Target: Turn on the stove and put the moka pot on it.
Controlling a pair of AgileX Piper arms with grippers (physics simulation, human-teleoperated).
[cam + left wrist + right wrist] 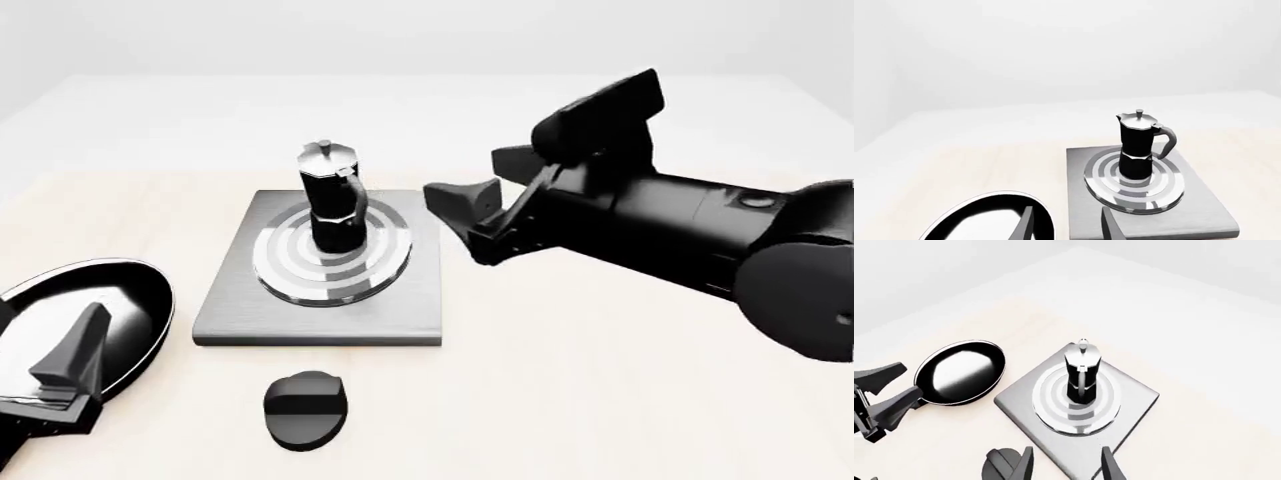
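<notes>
The moka pot (331,200) stands upright on the round burner of the stove (400,315), handle to the right. The black oval knob (307,408) lies on the table in front of the slab. My right gripper (463,173) hovers open just right of the pot, apart from it and holding nothing. My left gripper (60,380) is open at the front left, over the frying pan. The left wrist view shows the pot (1137,145) on the stove (1201,205) beyond the empty left gripper (1066,222). From above, the right wrist view shows the pot (1079,372), the stove (1134,395) and the right gripper (1064,462).
A glossy black frying pan (120,310) lies left of the stove, partly under my left gripper; it also shows as the pan (987,220) and the pan (961,372). The right arm (694,235) spans the table's right side.
</notes>
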